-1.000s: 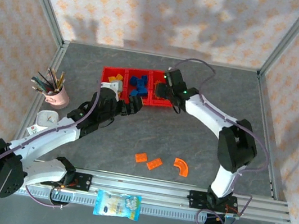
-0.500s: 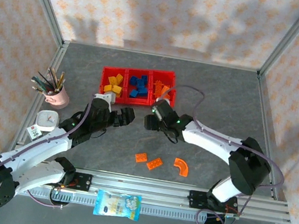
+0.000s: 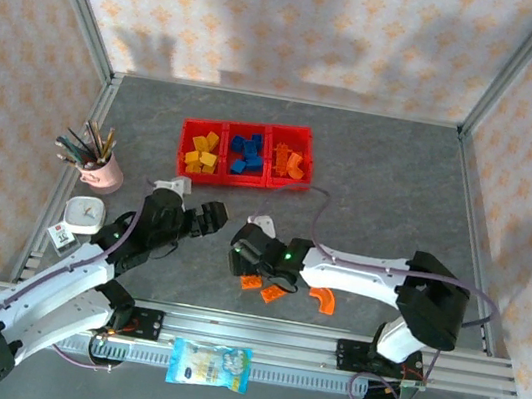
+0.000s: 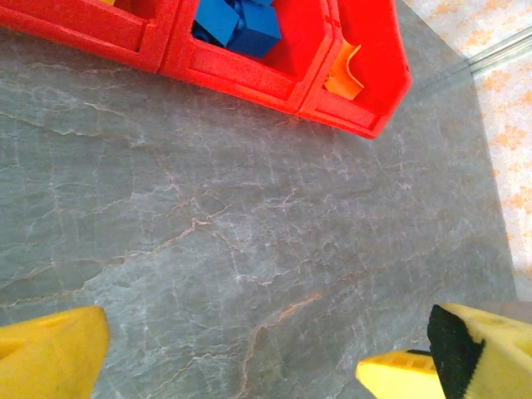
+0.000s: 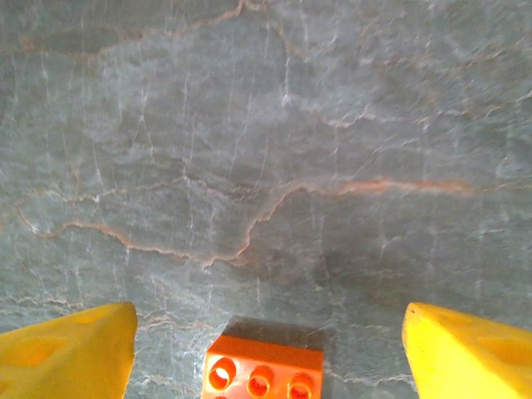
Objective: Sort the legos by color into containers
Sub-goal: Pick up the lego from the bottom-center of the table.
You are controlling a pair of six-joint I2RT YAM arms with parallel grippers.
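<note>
1. The right gripper [image 5: 266, 353] stood open, with its two yellow fingertips [image 5: 66, 349] low at either side and well apart.
2. An orange brick [image 5: 263, 371] lay flat on the table [image 5: 274, 150] between them, touching neither one.
3. Three round studs showed in a row on its top; the near part of it was cut off from sight.
4. A thin dark shadow lay along its far edge.
5. The table was grey and stone-patterned, crossed by pale veins and a few rusty-brown cracks.

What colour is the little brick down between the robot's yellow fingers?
Orange. The brick shows best in the right wrist view, studs facing up.
</note>
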